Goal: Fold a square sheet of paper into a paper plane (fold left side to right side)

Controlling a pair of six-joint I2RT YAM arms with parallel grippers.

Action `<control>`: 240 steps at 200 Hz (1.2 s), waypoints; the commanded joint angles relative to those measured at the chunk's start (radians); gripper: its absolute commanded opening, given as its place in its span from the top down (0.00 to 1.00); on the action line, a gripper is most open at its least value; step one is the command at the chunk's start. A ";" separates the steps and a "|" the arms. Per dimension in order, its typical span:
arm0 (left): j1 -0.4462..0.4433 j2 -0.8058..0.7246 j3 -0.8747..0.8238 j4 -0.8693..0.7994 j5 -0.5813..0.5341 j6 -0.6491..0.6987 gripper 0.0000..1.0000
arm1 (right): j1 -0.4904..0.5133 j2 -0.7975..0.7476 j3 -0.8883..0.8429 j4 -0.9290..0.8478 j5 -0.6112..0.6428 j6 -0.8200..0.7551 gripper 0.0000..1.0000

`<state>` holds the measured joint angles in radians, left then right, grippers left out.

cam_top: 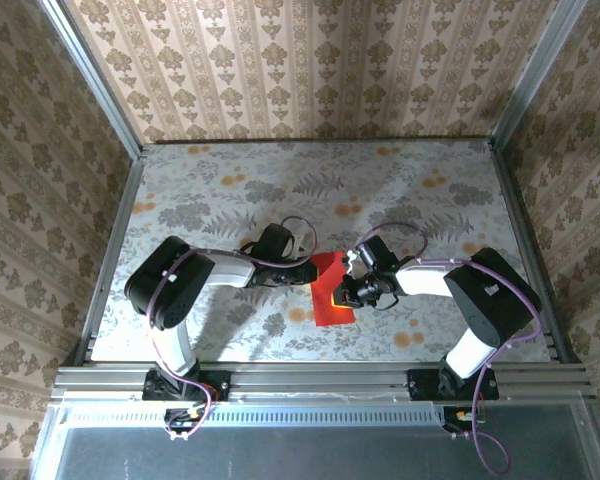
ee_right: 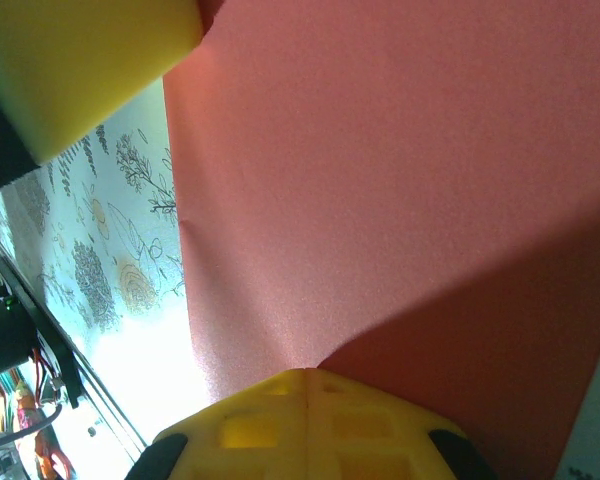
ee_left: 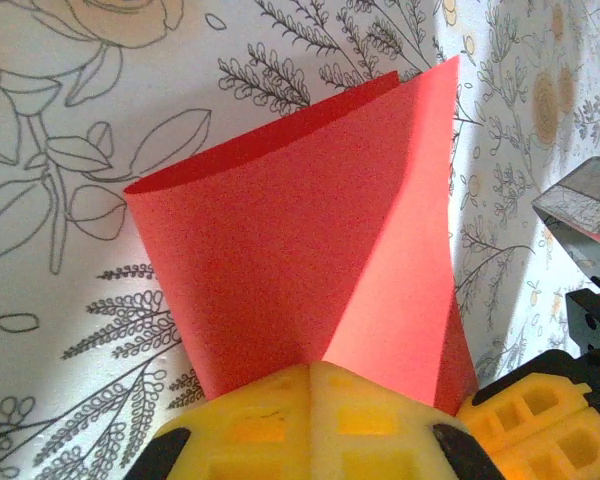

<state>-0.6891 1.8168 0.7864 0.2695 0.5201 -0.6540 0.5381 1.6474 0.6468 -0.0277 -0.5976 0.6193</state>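
Floral table cover [cam_top: 230, 190] in front of me fills mid-frame. Damask wallpaper [cam_top: 310, 60] on top and both sides. Aluminium rail [cam_top: 320, 378] along the bottom.

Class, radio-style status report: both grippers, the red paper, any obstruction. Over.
Left gripper shut on the square sheet of paper; right gripper shut on it too. Sheet curled over, not creased flat. Nothing else on the table.
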 commanded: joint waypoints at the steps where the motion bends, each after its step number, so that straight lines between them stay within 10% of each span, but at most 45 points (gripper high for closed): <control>1: 0.054 0.042 0.038 -0.039 -0.075 0.068 1.00 | 0.003 0.042 -0.039 -0.146 0.167 -0.023 1.00; 166: 0.128 -0.118 0.064 -0.135 -0.055 0.118 1.00 | 0.029 -0.030 -0.070 -0.024 0.198 0.122 1.00; 240: -0.016 -0.222 -0.024 -0.138 -0.041 0.047 1.00 | 0.057 0.001 -0.057 0.087 0.216 0.209 1.00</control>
<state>-0.6643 1.5753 0.8101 0.1265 0.4675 -0.5652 0.5877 1.6051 0.6025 0.0799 -0.4839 0.7948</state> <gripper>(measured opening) 0.047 0.064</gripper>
